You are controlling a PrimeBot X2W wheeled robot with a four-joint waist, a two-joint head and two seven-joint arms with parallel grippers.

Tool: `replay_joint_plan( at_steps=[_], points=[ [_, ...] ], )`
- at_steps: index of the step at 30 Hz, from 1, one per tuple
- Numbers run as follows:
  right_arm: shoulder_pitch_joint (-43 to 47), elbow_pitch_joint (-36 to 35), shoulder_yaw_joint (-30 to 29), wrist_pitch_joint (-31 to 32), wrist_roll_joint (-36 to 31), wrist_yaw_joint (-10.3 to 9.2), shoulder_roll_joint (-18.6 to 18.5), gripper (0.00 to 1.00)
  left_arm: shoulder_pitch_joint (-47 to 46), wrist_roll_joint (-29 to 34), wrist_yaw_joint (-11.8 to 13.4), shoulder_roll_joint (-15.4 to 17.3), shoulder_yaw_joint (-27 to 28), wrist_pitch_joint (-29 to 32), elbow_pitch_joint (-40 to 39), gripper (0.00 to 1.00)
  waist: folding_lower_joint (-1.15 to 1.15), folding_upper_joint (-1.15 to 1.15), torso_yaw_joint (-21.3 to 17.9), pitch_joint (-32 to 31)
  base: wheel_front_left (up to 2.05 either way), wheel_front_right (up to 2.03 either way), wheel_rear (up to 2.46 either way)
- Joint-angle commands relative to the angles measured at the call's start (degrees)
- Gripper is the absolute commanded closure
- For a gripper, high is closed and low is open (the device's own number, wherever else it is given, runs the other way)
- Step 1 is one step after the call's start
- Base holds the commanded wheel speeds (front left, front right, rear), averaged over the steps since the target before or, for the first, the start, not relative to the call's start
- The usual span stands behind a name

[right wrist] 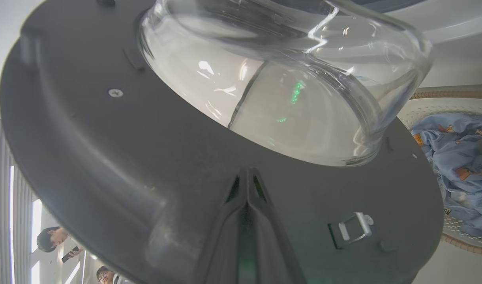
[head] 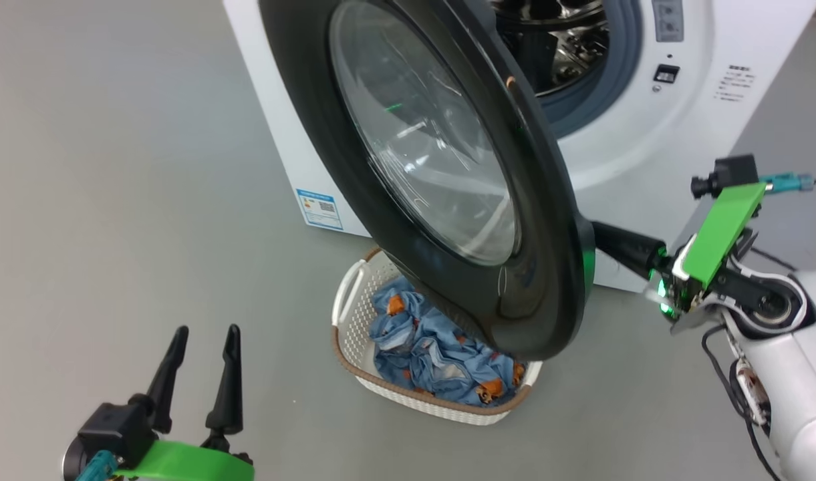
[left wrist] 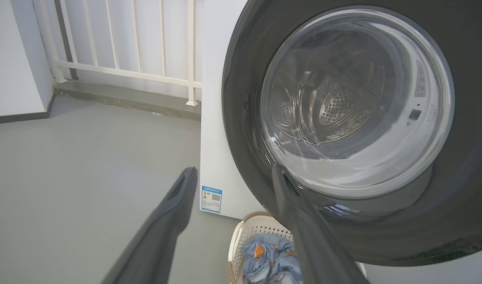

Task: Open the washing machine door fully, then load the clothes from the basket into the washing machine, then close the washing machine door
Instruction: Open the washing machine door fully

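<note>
Plain grey floor (head: 113, 167). White barred railing (left wrist: 191, 47) on a grey kerb (left wrist: 126, 98). 1 person (right wrist: 51, 238) holds a phone (right wrist: 70, 254); a 2nd person (right wrist: 105, 275) below.

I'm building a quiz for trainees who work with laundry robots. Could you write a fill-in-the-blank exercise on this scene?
1. The large round black-rimmed glass door of the white front-loading washing machine stands ____.
2. The right gripper, its jaws ____, is at the door's inner face.
3. The left gripper, jaws open, holds ____.
4. The light blue printed clothes lie in the cream perforated plastic basket on the grey ____.

Missing words: open; shut; nothing; floor.
</note>
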Motion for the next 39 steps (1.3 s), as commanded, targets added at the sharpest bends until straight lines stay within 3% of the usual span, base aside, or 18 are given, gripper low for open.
replay_joint_plan(
  at_steps=[1,26,39],
  points=[
    [1.5,-2.2,0.8,0.4,0.5,0.11,0.6,1.00,-0.2,0.3,-0.1,1.3,1.9,-0.5,-1.0,0.00,0.00,0.00,1.3,-1.0,0.00,0.00,0.00],
    [10.1,-6.8,1.1,1.5,0.7,0.11,4.9,1.00,2.1,0.2,-0.2,1.9,1.7,-0.5,-0.3,0.00,0.00,0.00,9.3,-5.3,0.00,0.00,0.00],
    [10.5,-7.2,1.0,2.1,0.2,0.11,6.4,1.00,2.2,0.0,-0.2,2.1,1.5,-0.5,-0.3,0.00,0.00,0.00,11.4,-5.4,0.00,0.00,0.00]
  ],
)
